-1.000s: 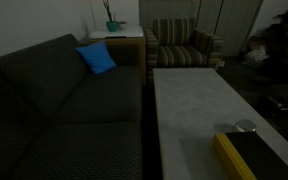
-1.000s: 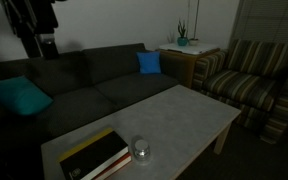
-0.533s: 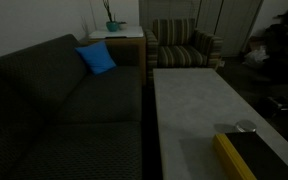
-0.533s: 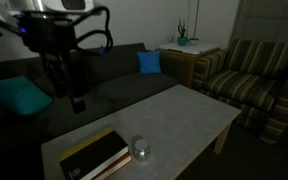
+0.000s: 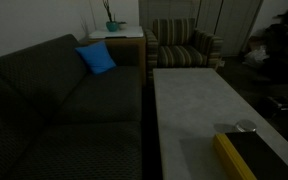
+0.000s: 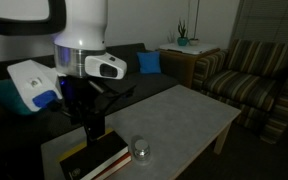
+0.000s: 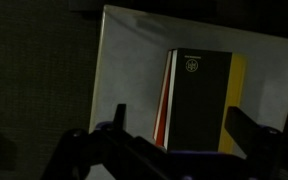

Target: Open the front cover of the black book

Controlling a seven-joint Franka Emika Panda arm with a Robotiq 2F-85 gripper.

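While the gripper (image 7: 176, 115) hangs over the black book (image 7: 198, 98) with its two fingers (image 7: 118, 118) spread apart and nothing clamped between them, I see the closed volume lying flat on a red book on the pale coffee table (image 7: 129, 80), front cover up, a yellow band along one long side and white page edges along the other, with the red book below showing past them. Seen from the wrist, a strip of table top runs between the red book and the table's long border, with dark floor past it, and a narrower strip shows beyond the yellow band. How far the fingertips stand above the cover I cannot tell. In both exterior views the book (image 6: 99, 158) sits at one end of the table (image 6: 189, 112), close to the corner, and the rest of the top stretches away toward the striped armchair (image 6: 249, 85). A small glass (image 6: 141, 152) stands just beside the book on that side, the nearest thing to the cover. The white arm (image 6: 82, 25) comes down in front of the dark sofa (image 6: 134, 85) and hides part of it. In an exterior view the sofa (image 5: 64, 100) runs along one long table edge (image 5: 159, 110) with only a narrow gap between them. A blue cushion (image 5: 96, 58) leans at the sofa's far end, next to a side table (image 5: 119, 38) carrying a plant (image 5: 111, 22).
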